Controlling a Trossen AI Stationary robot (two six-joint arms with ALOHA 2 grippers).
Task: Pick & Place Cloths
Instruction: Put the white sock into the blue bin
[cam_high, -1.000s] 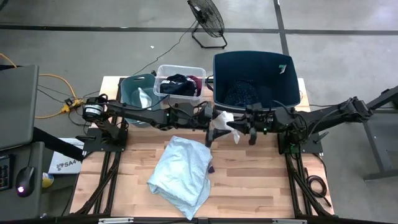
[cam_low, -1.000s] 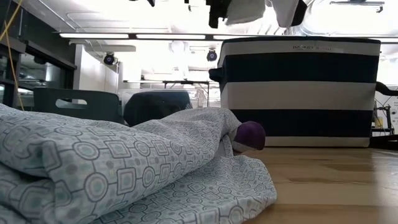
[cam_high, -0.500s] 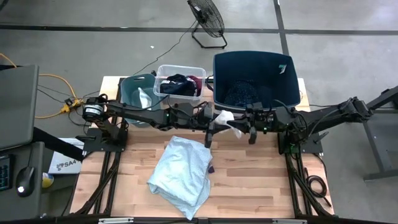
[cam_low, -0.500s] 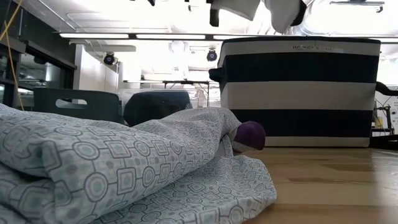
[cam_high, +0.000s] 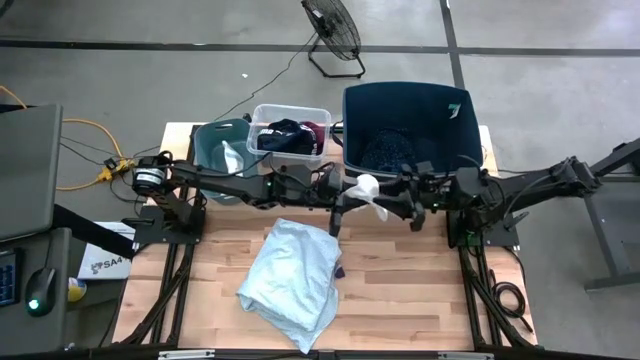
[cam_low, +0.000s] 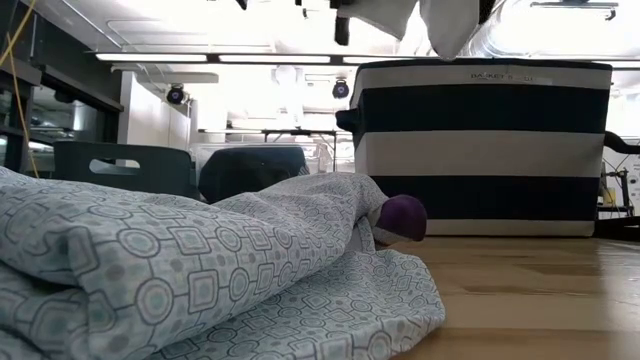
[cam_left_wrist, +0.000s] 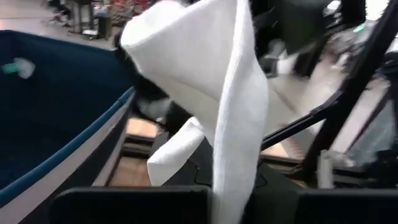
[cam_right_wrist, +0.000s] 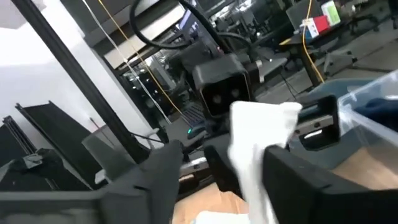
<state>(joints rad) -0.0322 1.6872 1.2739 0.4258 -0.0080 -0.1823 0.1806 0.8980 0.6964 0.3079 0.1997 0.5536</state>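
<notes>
The small white cloth (cam_high: 366, 187) hung in the air between the two arms, just in front of the near rim of the big navy bin (cam_high: 410, 125), and it had just changed hands: a second before, the right gripper (cam_high: 412, 196) had it pinched while the left stood open beside it; now the left gripper (cam_high: 345, 197) had closed fully on the fabric, which draped up and over its fingers in the left wrist view, and the right gripper's jaws had come apart, though the cloth lay so close to them that I could not tell whether it was quite free. I judged the handover as good as done, so the left arm could carry the piece on to a bin while the right went for another. One large pale-blue patterned cloth (cam_high: 290, 280) lay heaped on the near middle of the table (cam_high: 430, 290), with one small purple piece (cam_low: 403, 216) peeping from its right edge. Along the far side stood three bins: a teal one (cam_high: 207, 138) on the left holding one pale piece, a clear one (cam_high: 290, 122) in the middle holding dark and maroon garments too bundled to count, and the navy one on the right with one dark dotted cloth (cam_high: 390, 150) inside. Two arms, one cloth in transit.
</notes>
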